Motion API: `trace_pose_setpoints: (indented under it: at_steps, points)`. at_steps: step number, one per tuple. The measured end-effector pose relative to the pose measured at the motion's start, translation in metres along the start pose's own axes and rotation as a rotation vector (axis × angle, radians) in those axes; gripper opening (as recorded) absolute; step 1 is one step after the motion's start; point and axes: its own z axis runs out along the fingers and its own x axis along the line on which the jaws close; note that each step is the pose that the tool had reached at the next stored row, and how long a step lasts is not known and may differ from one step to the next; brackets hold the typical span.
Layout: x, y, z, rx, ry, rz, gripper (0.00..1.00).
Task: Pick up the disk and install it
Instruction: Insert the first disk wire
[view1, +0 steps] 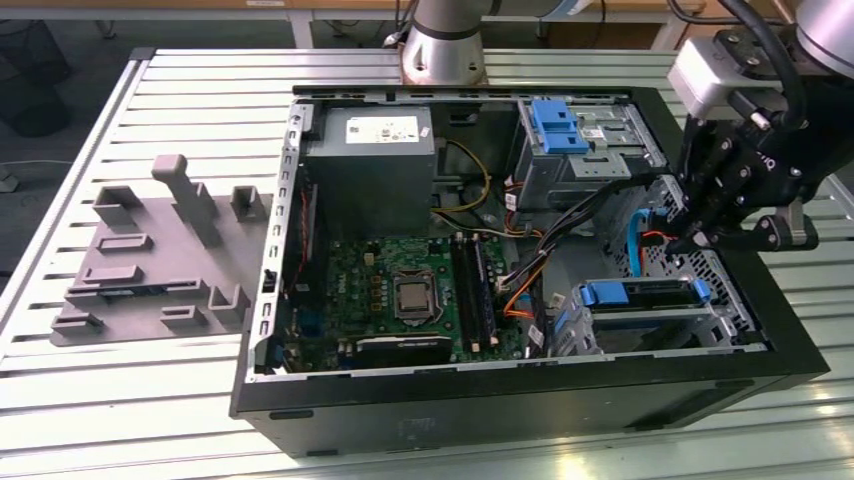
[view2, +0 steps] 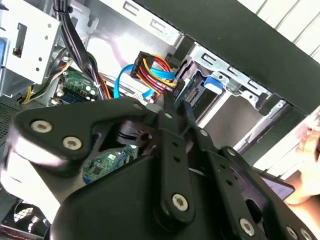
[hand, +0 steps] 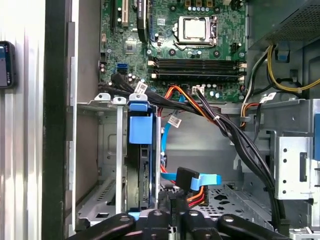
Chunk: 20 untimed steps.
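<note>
Slatted metal table (view1: 160, 80), a grey fixture (view1: 147, 260) lying at the exterior view's left, and an open PC case (view1: 534, 400) in the middle with its board (hand: 200, 50) exposed.

Step in hand, as I read it: late install. The disk (hand: 142, 175) sits edge-on inside the drive cage (hand: 107, 150), blue rail at its outer end. In the exterior view the same disk (view1: 641, 295) lies in the cage at the case's near corner, on that view's right. It looks slid home, so pick-up and carry seem done.

The gripper (view1: 697, 238) hangs inside the case, just beside the cage, not on the disk. Its jaws are drawn close together, w/ nothing visible between them. In both wrist views the tips (hand: 170, 215) sit right up against a black connector (hand: 182, 176) on a flat blue cable, among red and orange wires (view2: 150, 70).

Next move, my judgement: fine, slow work. There is little room between cage wall, connector and the cable bundle, and any sideways drift could snag a wire or nudge the disk off its seat.

Hard to make out:
- Whether the tips touch the connector or just hover beside it.
- Whether the disk is latched; its far end is hidden in the cage.
- The disk's label and rear port are out of sight.
- A hand (view2: 307, 145) shows cut off outside the case in the second wrist view.
</note>
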Motion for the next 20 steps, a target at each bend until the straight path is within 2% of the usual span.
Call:
trace_pose_setpoints:
  at_steps: [1,2,3,13,14,15,16,20]
  points:
    - [-0.0002,0.0000,0.0002,0.0000,-0.0033,0.000,0.19]
    - [-0.0007,0.0000,0.0005,-0.0001,-0.0052,0.000,0.25]
    - [-0.0009,0.0000,0.0007,-0.0001,-0.0061,0.000,0.25]
    - [-0.0008,-0.0014,0.0083,-0.0001,-0.0061,-0.001,0.25]
    - [-0.0008,-0.0014,0.0082,-0.0001,-0.0060,-0.001,0.24]
    - [-0.0007,-0.0014,0.0083,-0.0001,-0.0060,-0.001,0.17]
    - [-0.0008,-0.0012,0.0083,0.0001,-0.0061,-0.001,0.16]
    - [0.0006,0.0062,0.0086,0.0099,-0.0065,-0.001,0.16]
